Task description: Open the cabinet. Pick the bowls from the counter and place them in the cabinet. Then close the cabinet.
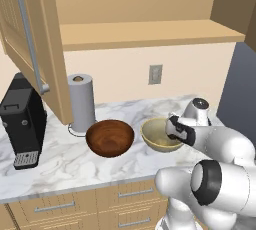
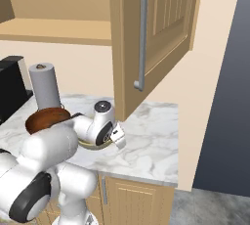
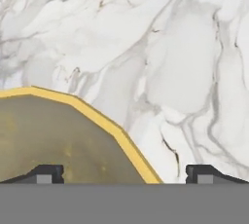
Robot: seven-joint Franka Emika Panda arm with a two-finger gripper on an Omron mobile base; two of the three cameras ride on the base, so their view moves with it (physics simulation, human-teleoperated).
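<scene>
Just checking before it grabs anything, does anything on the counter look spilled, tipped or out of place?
Nothing stands out. The brown bowl and the beige bowl both sit upright on the counter, and the paper towel roll stands straight.

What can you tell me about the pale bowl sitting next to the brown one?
The pale bowl is round, beige-olive with a yellowish rim, and looks ceramic. It stands upright and empty on the marble counter, right of the wooden bowl, apparently just apart. The open tool hangs over its rim, one fingertip above the inside.
</scene>
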